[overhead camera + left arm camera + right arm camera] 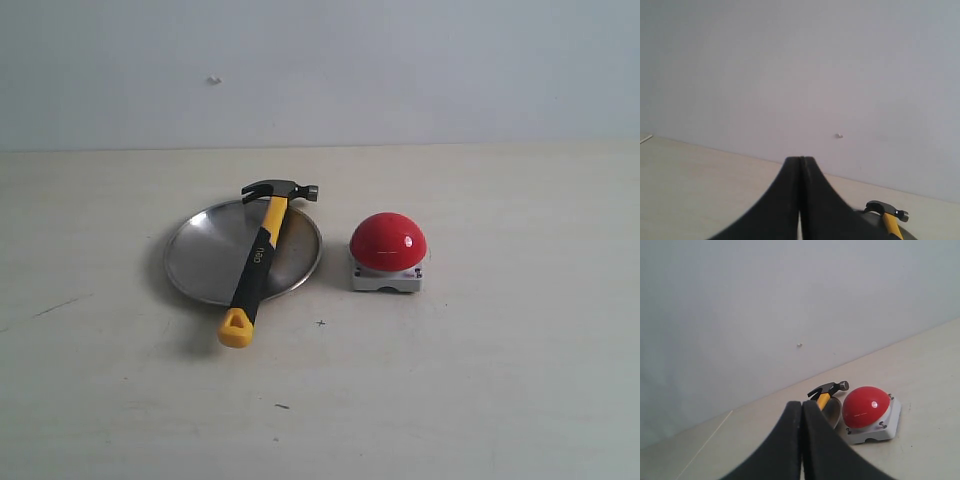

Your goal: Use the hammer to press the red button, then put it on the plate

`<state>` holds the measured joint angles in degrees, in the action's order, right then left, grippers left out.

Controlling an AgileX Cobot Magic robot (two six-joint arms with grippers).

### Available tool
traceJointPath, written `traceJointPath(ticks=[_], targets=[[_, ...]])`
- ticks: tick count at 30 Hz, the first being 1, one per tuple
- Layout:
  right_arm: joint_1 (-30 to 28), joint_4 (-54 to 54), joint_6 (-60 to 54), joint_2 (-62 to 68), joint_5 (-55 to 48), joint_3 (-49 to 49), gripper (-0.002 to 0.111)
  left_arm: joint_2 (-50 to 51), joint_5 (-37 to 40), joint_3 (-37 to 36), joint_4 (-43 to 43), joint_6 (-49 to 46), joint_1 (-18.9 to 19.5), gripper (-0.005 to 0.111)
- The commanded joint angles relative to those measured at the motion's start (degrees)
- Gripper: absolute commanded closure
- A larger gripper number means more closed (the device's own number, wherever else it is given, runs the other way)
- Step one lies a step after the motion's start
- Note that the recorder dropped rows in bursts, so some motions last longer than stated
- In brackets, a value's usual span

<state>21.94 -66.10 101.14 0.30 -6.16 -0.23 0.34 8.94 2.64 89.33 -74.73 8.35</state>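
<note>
Left end effector [800, 162]: fingers pressed together. Right end effector [801, 406]: fingers likewise together.
Hammer [260, 262]: lies across plate [200, 260]; yellow loop overhangs bench [450, 400] at 6 o'clock, head at 1 o'clock rim. Pale handle lettering, unreadable.
Red button [388, 242]: just beside plate, 3 o'clock.

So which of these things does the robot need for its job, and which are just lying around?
For the job: hammer, red button, plate.
Just there, not needed: table, tiny dark specks on it, small mark on the wall.
</note>
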Motion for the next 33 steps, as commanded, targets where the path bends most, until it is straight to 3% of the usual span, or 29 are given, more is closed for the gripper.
traceJointPath(ticks=[1,8,10,12,13,17,19,33], targets=[[0.03,-0.14,-0.17,-0.3,0.27,0.23,0.108,-0.34,0.11,-0.26,-0.01,-0.05,-0.29,0.107],[0.03,-0.14,-0.17,-0.3,0.28,0.23,0.108,-0.34,-1.93,-0.26,2.32,0.19,-0.29,0.107],[0.03,-0.27,-0.17,-0.3,0.28,0.23,0.108,-0.34,-2.93,-0.26,-1.49,1.13,-0.29,0.107],[0.03,-0.27,-0.17,-0.3,0.28,0.23,0.108,-0.34,-2.71,-0.39,-12.02,6.7,-0.29,0.107],[0.03,-0.27,-0.17,-0.3,0.28,0.23,0.108,-0.34,-2.39,-0.62,-21.34,13.33,-0.29,0.107],[0.03,-0.27,-0.17,-0.3,0.28,0.23,0.108,-0.34,-2.67,-1.08,-66.51,54.95,-0.29,0.107],[0.03,-0.27,-0.17,-0.3,0.28,0.23,0.108,-0.34,-4.15,-1.31,-76.59,67.75,-0.29,0.107],[0.03,-0.28,-0.17,-0.3,0.39,0.23,0.108,-0.34,-4.17,-1.31,-76.76,70.63,-0.29,0.107]])
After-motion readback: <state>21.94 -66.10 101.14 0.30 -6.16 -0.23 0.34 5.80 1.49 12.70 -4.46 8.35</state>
